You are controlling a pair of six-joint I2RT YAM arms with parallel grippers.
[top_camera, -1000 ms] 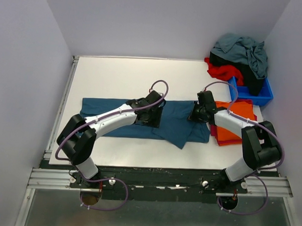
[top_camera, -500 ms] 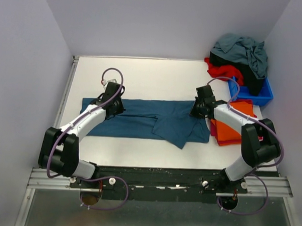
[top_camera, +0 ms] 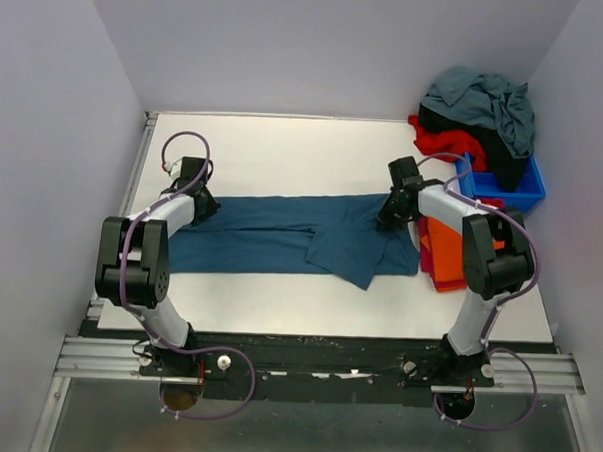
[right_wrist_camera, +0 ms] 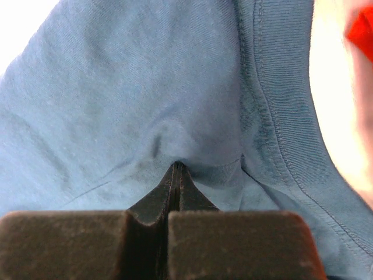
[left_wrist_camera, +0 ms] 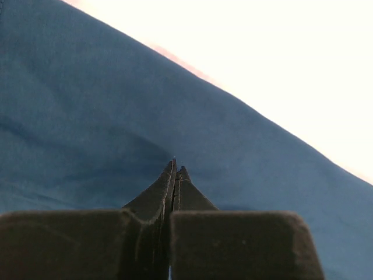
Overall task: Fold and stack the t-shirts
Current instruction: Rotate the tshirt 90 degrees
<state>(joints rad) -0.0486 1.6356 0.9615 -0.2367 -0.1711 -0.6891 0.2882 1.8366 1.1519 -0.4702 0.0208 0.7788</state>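
A dark teal-blue t-shirt (top_camera: 271, 235) lies stretched left to right across the white table (top_camera: 285, 155). My left gripper (top_camera: 195, 203) sits at the shirt's far-left back corner. In the left wrist view that gripper (left_wrist_camera: 176, 168) is shut, its tips pressed into the blue cloth (left_wrist_camera: 87, 116). My right gripper (top_camera: 388, 214) is at the shirt's right end near the collar. In the right wrist view it (right_wrist_camera: 176, 166) is shut, with a pucker of cloth (right_wrist_camera: 116, 87) pinched at its tips beside the ribbed neckband (right_wrist_camera: 262, 99).
A folded orange t-shirt (top_camera: 440, 254) lies on the table just right of the teal one, partly under my right arm. A heap of grey-blue (top_camera: 482, 99), red (top_camera: 443, 142) and black (top_camera: 505, 155) shirts spills over a blue plastic bin (top_camera: 513, 192) at the back right corner.
My left arm has swung from the shirt's middle to its far-left corner and its jaws have shut there. The right gripper has shifted slightly toward the back, staying shut on the cloth.
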